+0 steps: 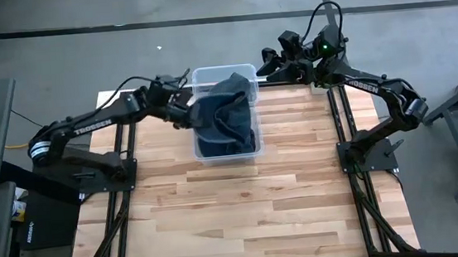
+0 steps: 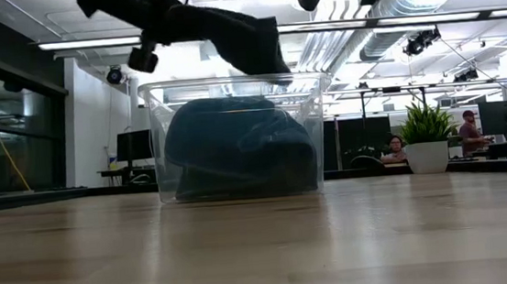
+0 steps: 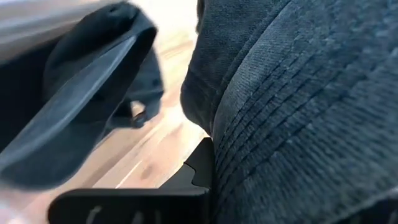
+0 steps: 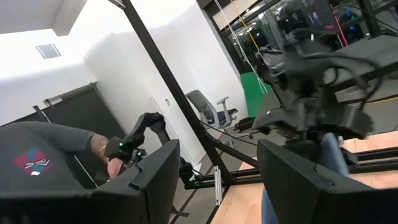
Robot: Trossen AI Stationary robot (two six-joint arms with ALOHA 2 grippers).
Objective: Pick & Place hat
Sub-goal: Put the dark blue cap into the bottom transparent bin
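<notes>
While L gripper (image 1: 184, 109) clamps dark hat (image 1: 227, 91), hat hangs over clear bin (image 1: 222, 71), R gripper (image 1: 277, 61) parked to the right of bin, fingers apart.

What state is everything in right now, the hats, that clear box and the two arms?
Held hat: lifted above the bin, clamped in the left gripper.
Clear bin: upright, no lid, dark hats inside.
Hats in bin: piled, resting on the bottom.
Left gripper: jaws shut on the held hat, at the bin's left edge.
Right gripper: jaws open, empty, raised behind the table's far edge.
</notes>
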